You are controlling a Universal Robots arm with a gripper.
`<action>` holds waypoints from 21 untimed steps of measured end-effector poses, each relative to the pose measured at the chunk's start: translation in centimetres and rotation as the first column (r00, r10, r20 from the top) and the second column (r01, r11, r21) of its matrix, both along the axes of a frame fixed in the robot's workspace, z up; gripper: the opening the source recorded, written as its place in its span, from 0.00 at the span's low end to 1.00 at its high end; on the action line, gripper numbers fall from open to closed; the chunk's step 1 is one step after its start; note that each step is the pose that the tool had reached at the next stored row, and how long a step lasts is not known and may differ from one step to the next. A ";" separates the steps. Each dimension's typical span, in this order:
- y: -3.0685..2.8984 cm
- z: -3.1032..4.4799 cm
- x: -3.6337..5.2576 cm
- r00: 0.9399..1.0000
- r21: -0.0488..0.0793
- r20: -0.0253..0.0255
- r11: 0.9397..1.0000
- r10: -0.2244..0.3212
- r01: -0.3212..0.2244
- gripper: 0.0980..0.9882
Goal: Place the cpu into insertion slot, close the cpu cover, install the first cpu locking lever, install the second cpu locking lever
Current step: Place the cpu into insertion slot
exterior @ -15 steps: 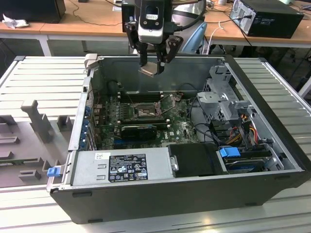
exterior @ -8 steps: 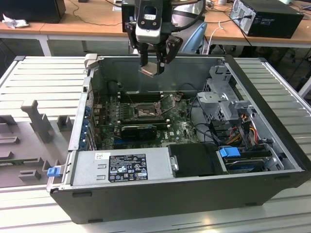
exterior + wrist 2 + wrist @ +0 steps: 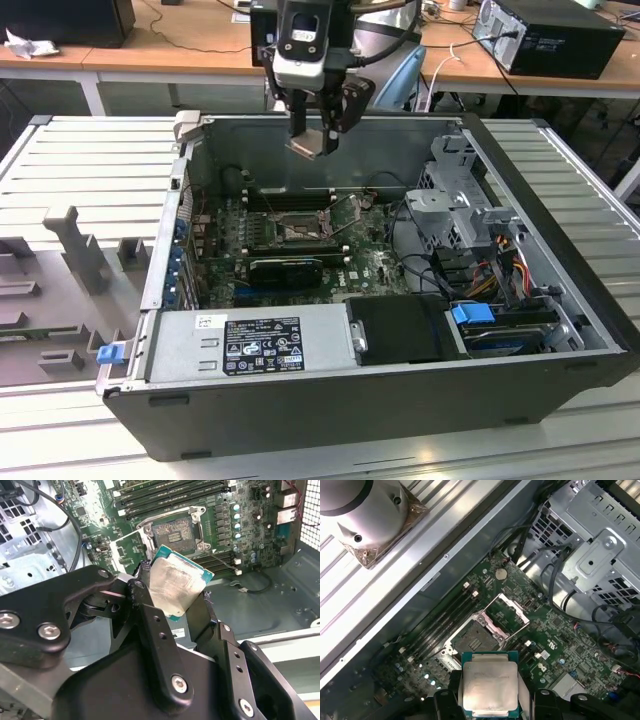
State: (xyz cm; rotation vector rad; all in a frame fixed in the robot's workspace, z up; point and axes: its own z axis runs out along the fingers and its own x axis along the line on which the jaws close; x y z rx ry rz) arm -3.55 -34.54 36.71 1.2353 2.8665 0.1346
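We see the gripper (image 3: pixel 316 125) in the upper centre of the exterior view, its fingers clamped on the cpu (image 3: pixel 309 144), tilted above the open computer case (image 3: pixel 350 412), well apart from the socket (image 3: pixel 300 232), whose cpu cover (image 3: pixel 506 611) stands open.

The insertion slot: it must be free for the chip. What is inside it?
Only its bare contact field shows inside the insertion slot; no chip. The cpu cover stands open beside it. The cpu, in the gripper, hides the board beneath.
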 end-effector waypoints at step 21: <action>-0.03 -0.46 -0.42 0.968 -0.004 0.000 0.968 -0.251 0.251 0.48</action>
